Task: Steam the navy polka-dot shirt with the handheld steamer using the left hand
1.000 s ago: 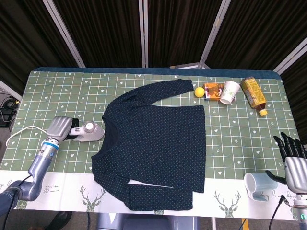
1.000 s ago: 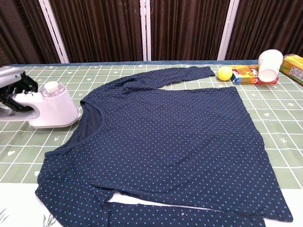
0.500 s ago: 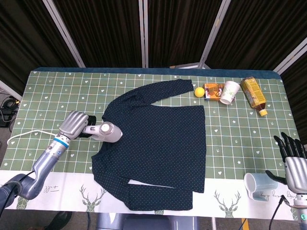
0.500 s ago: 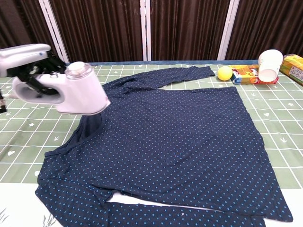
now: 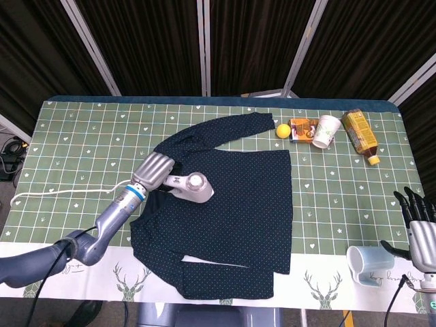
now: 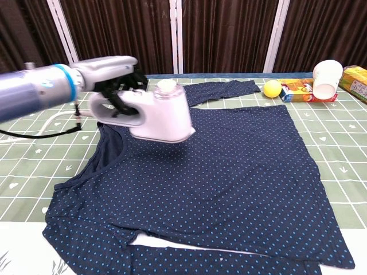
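Now steamer [image 6: 159, 113] in left hand [image 6: 113, 73].

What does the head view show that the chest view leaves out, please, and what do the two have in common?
Only the head view shows the right robot hand, open at the table's right edge, the pale mug lying beside it, and the tipped-over bottle. Only the chest view shows the steamer's handle loop and the left robot hand's fingers wrapped through it from the side. Both show the left robot hand holding the steamer over the navy polka-dot shirt, plus the yellow ball and paper cup.
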Available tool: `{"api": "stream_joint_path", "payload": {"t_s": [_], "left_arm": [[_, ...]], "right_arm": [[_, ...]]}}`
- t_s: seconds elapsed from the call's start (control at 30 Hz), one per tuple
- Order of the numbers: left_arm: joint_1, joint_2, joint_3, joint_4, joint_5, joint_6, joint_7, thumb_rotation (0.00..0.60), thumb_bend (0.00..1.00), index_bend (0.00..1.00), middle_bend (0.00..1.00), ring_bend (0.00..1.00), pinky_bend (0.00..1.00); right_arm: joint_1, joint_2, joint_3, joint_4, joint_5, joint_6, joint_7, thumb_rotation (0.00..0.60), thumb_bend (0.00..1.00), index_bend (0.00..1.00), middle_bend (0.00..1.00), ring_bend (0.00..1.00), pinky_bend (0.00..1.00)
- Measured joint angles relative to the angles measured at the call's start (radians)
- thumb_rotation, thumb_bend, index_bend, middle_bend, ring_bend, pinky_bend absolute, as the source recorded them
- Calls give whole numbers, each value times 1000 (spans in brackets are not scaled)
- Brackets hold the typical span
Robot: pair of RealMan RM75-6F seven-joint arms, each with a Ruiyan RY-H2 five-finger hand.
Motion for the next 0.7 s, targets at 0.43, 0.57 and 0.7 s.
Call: {"api": "stream_joint_path", "payload": {"t_s": [0.43,0.57,0.7], "left_arm": [[-115,-160,-4,91,-71,-41,119,600,729,979,877,847,1000],[-117,-163,17,69,-61,-29,132,600,729,978,877,847,1000],[-114,-163,38,48,-50,-26,140,600,729,977,877,847,1000]], "right_arm": [[8,2,-2,7,1,-19,18,600,0,0,0,0,0],[6,4,-2,7,-1,-15,24,600,0,0,0,0,0],[4,7,-3,4,-6,-10,27,600,0,0,0,0,0]]}}
